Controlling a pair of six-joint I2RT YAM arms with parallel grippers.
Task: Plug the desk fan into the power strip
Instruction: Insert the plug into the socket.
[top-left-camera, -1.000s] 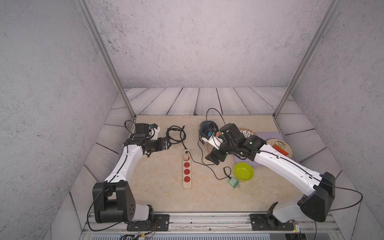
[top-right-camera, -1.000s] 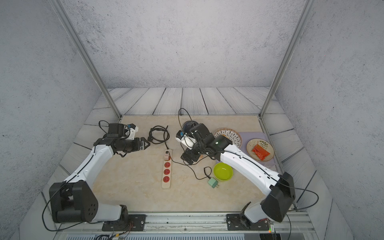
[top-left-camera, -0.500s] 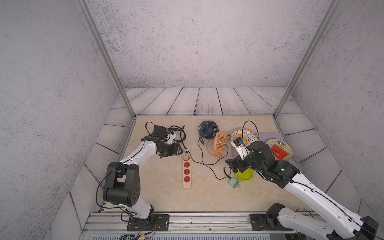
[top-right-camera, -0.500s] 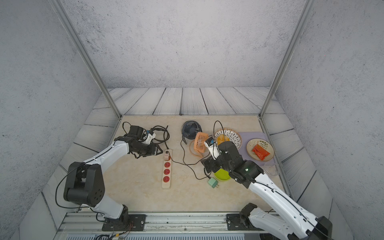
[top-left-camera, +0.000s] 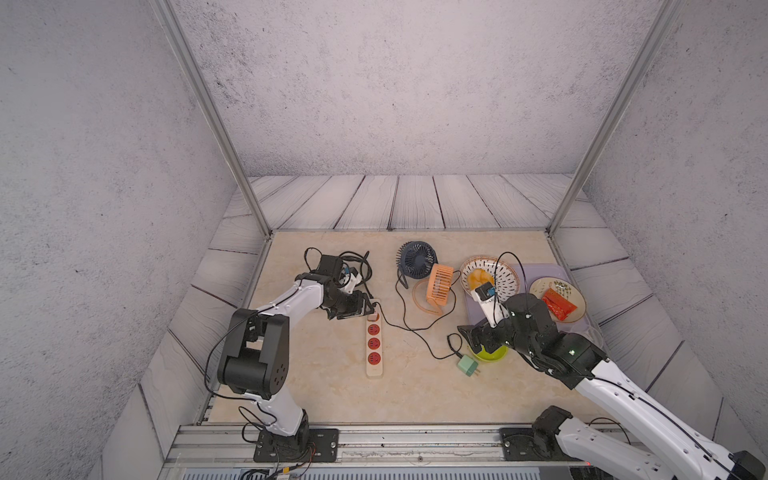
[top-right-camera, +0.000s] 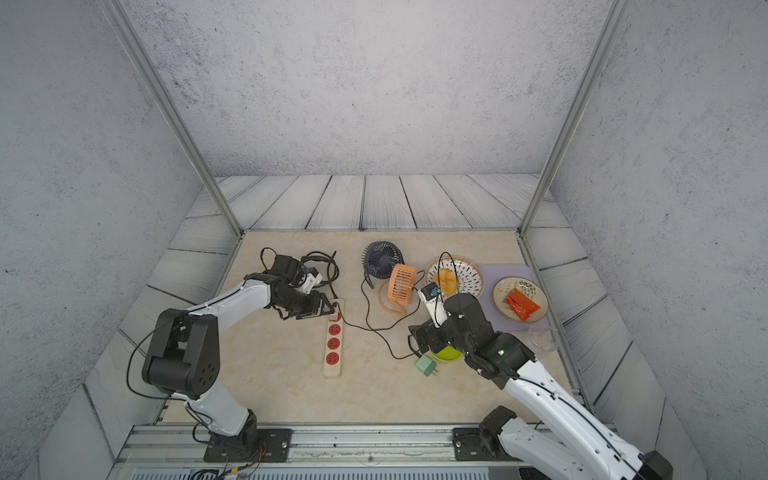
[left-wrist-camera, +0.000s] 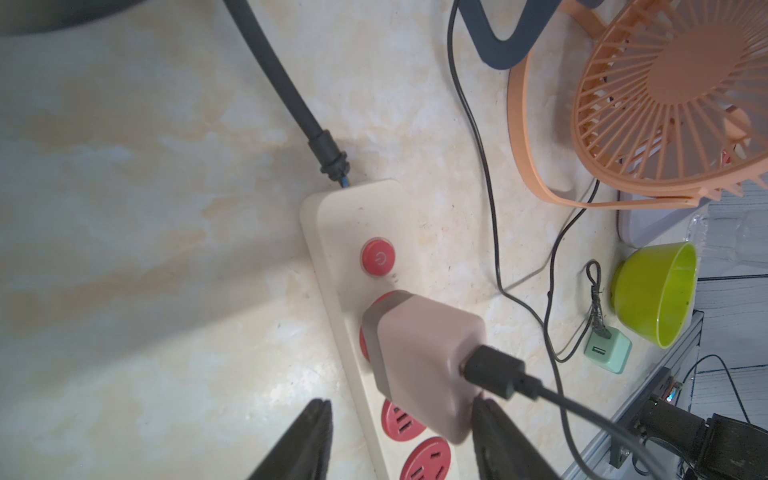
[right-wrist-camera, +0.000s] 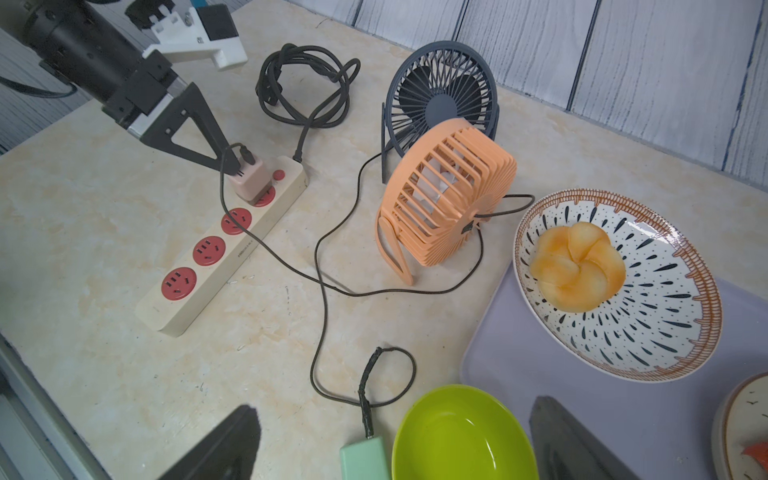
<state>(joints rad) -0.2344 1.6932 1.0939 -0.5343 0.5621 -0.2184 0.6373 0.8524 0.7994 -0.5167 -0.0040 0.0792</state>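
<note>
Open left pincer (left-wrist-camera: 399, 401) straddles pink plug (left-wrist-camera: 419, 357) in power strip (left-wrist-camera: 345, 216); right pincer (right-wrist-camera: 395, 404) open above green bowl (right-wrist-camera: 461, 432).

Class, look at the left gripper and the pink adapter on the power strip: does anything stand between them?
Nothing visible does. The pink adapter sits plugged into the power strip beside its button, between the open jaws of the left gripper. Only its own black cable trails off past the gripper.
</note>
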